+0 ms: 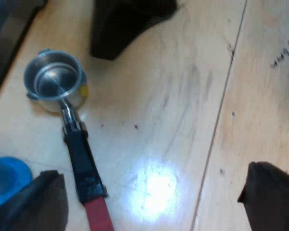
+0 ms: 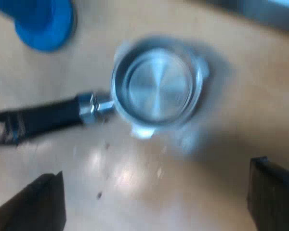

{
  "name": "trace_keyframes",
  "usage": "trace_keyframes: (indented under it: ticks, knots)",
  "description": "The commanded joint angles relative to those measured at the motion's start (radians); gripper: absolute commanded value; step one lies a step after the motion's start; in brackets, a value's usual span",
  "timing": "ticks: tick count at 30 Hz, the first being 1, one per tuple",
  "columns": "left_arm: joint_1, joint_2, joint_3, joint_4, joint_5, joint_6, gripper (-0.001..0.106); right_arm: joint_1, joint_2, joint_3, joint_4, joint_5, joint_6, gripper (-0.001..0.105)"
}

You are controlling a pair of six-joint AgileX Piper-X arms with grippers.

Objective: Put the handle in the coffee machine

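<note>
Lying loose, the holder (image 1: 79,149) has its red end (image 1: 98,215) cut off.

Bright overhead lighting. Hard white glare patch on the bench (image 1: 183,120) near the holder (image 1: 55,82). Soft dark shadow falls beside the holder's bowl; metal gleams.

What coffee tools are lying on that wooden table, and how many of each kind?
round metal holder with a dark handle ending in red: 1
blue tamper: 1
Total: 2
</note>
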Motion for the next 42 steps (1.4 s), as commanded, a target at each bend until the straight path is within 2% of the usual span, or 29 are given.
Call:
trace_keyframes:
  ticks: [1, 5, 10, 14, 23, 28, 29, 42]
  knots:
    - [0.001, -0.003, 0.018, -0.044, -0.023, -0.046, 0.077, -0.025, 0.03, -0.03, -0.011, -0.019, -0.058, 0.078]
    - [0.001, -0.003, 0.047, -0.042, -0.058, -0.046, 0.081, -0.035, 0.077, -0.066, -0.011, -0.041, -0.101, 0.078]
    - [0.001, -0.003, 0.06, -0.043, -0.058, -0.046, 0.081, -0.037, 0.158, -0.113, -0.011, -0.058, -0.148, 0.078]
    - [0.001, -0.003, 0.06, -0.043, -0.058, -0.046, 0.081, -0.037, 0.219, -0.154, -0.011, -0.077, -0.233, 0.078]
    - [0.001, -0.003, 0.06, -0.043, -0.054, -0.046, 0.081, -0.037, 0.327, -0.221, 0.005, -0.068, -0.315, 0.078]
    - [0.001, -0.003, 0.06, -0.043, -0.054, -0.046, 0.081, -0.037, 0.358, -0.221, 0.025, -0.04, -0.335, 0.078]
    - [0.001, -0.003, 0.06, -0.043, -0.054, -0.046, 0.081, -0.037, 0.368, -0.221, 0.029, -0.004, -0.338, 0.078]
    - [0.001, -0.003, 0.06, -0.043, -0.054, -0.046, 0.081, -0.044, 0.408, -0.219, 0.029, -0.012, -0.338, 0.078]
